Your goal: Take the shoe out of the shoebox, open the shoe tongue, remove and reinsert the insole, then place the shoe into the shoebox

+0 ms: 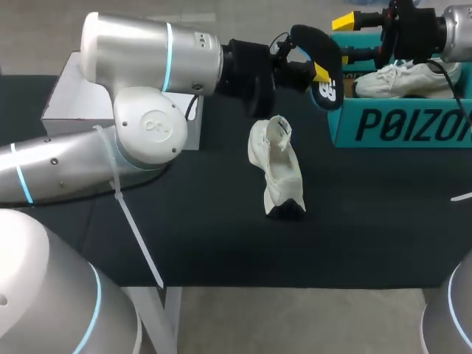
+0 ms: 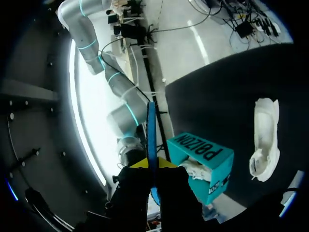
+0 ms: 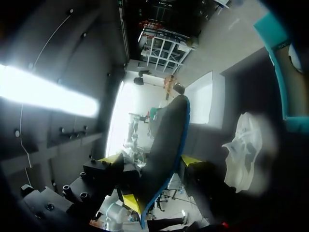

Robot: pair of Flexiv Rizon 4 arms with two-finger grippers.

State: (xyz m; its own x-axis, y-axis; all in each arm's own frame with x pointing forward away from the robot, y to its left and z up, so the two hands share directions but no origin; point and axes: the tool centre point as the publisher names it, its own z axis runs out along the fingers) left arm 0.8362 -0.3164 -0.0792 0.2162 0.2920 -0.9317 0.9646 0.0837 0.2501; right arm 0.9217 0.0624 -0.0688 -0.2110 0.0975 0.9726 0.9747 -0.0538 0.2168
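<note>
The teal shoebox [image 1: 398, 129] sat open. The white shoe [image 1: 276, 173] lay on the table in front of it, well apart, probably awaiting its insole. Beside the box's corner, the dark insole [image 1: 327, 55] was clamped edge-on in the left gripper [image 2: 152, 166]. The right gripper [image 3: 150, 159] met it from the box side, perhaps for a handover; whether it gripped, I could not tell

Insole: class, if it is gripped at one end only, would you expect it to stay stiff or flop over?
The insole bends in a smooth arc above the left claw, so it is probably flexible but springy, not limp. Edge-on it looks thin, so it is likely light.
</note>
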